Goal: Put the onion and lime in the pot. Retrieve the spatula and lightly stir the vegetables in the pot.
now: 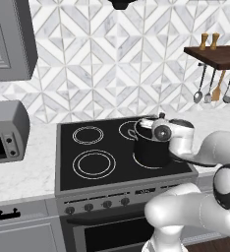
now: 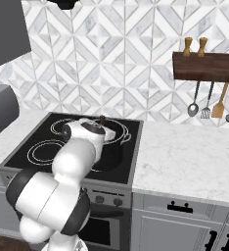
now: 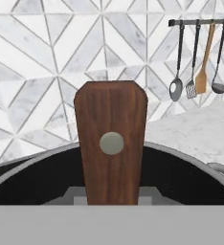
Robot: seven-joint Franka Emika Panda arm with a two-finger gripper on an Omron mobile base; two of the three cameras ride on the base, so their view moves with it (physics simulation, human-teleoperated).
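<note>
The gripper (image 3: 113, 198) is closed on the wooden handle of the spatula (image 3: 111, 139), held upright over the pot (image 1: 151, 147) on the stove's (image 1: 87, 167) far right burner (blade presumably inside, for stirring).

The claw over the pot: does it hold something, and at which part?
The claw is shut on the spatula, gripping its brown wooden handle near the lower end, above the pot. The blade is hidden.
</note>
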